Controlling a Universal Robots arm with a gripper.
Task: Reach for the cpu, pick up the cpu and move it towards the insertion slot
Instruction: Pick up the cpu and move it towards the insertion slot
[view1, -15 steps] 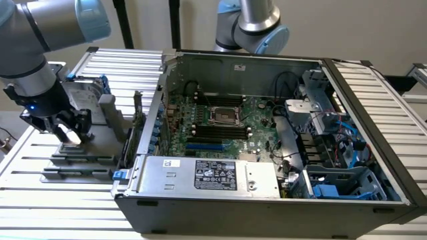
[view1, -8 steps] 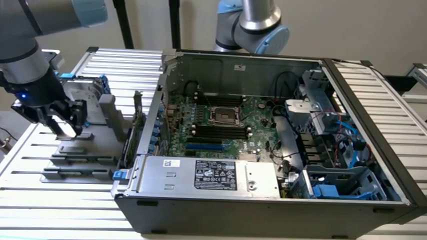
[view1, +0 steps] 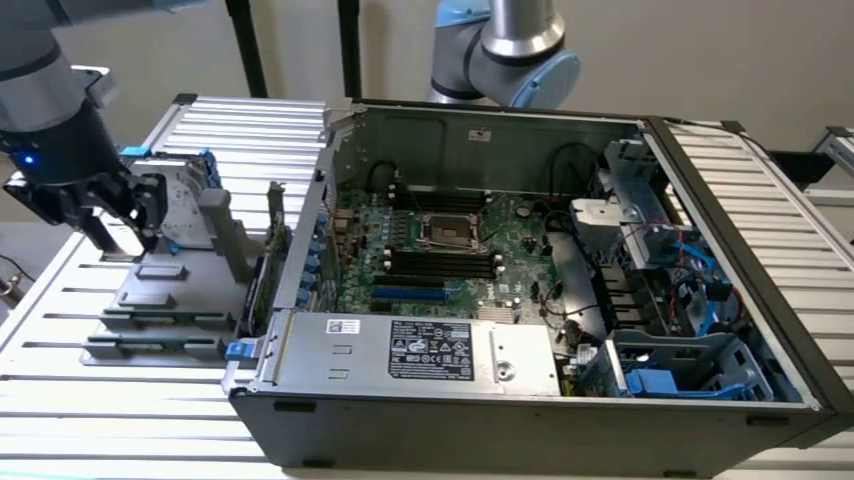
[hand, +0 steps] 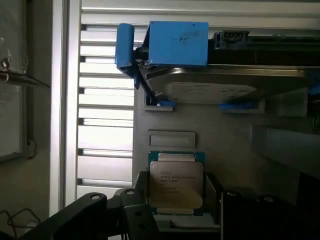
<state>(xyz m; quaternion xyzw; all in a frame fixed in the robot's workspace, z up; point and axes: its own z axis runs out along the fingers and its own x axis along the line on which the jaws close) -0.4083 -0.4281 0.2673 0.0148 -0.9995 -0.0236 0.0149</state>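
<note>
Room: your cpu (hand: 176, 182) is held above the grey tray (hand: 235, 145) just beside the hard drive (hand: 215, 87), with no space at its two side edges. Count one cpu, one hard drive, one insertion slot (view1: 447, 232) well apart from the hard drive. Your gripper (view1: 124, 228) is closed on the cpu; you have contact

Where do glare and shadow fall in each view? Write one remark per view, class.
Wrist view: the metal top of the cpu catches a soft sheen, while the fingers gripping it look dark and shaded. Exterior view: the slatted table reflects bright light, the inside of the computer case sits dimmer, and the frame of the insertion slot catches a little light.
</note>
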